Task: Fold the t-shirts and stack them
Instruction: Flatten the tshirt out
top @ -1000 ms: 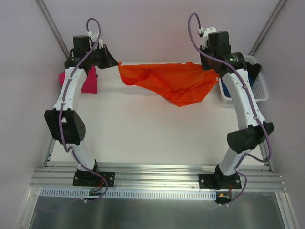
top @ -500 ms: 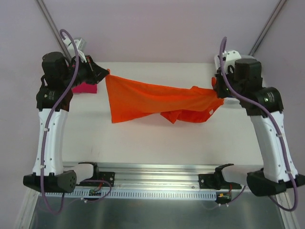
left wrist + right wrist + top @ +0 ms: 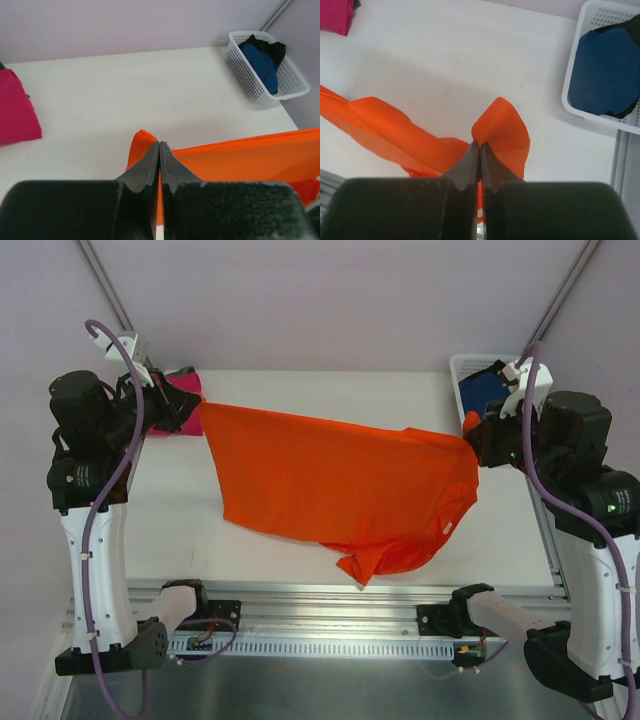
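A: Hands?
B: Your left hand (image 3: 159,146) and right hand (image 3: 479,145) clamp the orange t-shirt (image 3: 340,480) by opposite ends, taut over the bench (image 3: 330,390) middle, probably to lay it flat for folding.

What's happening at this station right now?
Both arms hold the orange t-shirt stretched between them over the table: the left gripper is shut on one corner, the right gripper on the opposite end. A magenta t-shirt lies at the far left; a dark blue t-shirt and a black t-shirt sit in the white mesh basket.
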